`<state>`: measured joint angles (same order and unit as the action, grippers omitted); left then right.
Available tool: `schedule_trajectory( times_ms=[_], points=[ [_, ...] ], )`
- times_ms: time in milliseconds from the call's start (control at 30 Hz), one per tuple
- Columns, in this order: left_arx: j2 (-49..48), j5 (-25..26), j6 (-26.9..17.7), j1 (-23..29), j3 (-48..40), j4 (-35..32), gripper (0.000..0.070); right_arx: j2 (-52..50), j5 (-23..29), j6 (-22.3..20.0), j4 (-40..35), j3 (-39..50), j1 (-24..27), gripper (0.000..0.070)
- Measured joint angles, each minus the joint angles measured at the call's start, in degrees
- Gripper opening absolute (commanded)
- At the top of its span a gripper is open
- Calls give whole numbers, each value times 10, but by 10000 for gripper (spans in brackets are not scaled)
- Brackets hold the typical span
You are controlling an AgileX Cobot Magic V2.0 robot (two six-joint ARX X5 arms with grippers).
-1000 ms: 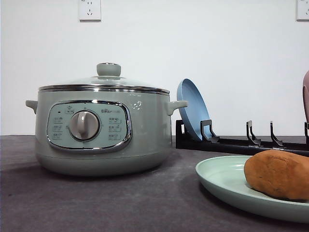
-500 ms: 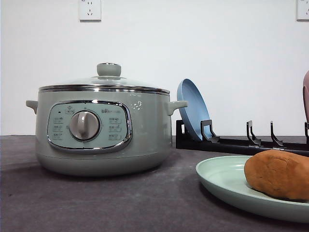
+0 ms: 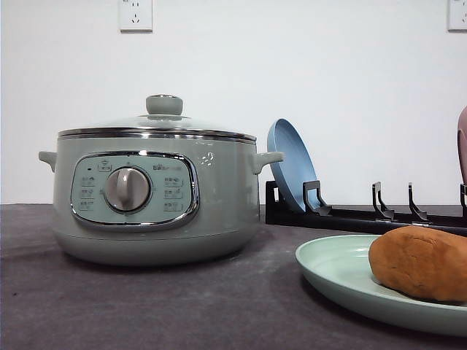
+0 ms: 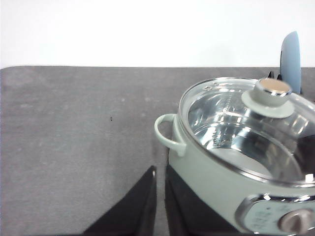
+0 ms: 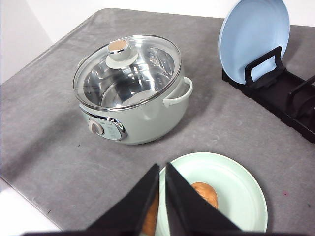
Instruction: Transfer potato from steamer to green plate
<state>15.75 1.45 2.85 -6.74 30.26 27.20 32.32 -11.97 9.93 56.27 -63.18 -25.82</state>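
- Resting on the green plate [image 3: 332,273], the potato [image 3: 419,262] lies at about 4 o'clock from the steamer [image 3: 153,193], whose lid is on.
- Right pincer [image 5: 161,169] hovers above the plate, jaws together, holding nothing.
- Left pincer [image 4: 160,172] is together beside the steamer.
- I judge the transfer finished; next only retreating the arms remains.

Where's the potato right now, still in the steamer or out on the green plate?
Out. The potato lies on the green plate, and through the glass lid the steamer shows only bare metal inside.
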Motion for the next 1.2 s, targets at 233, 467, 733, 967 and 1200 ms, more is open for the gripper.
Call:
schedule_trajectory(
  times_ms=[233,467,733,967,1200],
  points=[
    [-79,0,0,0,-176,-158,26,0,0,0,0,0,0,9],
    [-138,-16,5,15,-276,-224,26,0,0,0,0,0,0,9],
    [-155,-48,20,22,-284,-210,26,0,0,0,0,0,0,9],
    [-155,-48,-24,24,-284,-183,26,0,0,0,0,0,0,9],
    [-155,-47,-28,31,-284,-168,26,0,0,0,0,0,0,9]
  ],
)
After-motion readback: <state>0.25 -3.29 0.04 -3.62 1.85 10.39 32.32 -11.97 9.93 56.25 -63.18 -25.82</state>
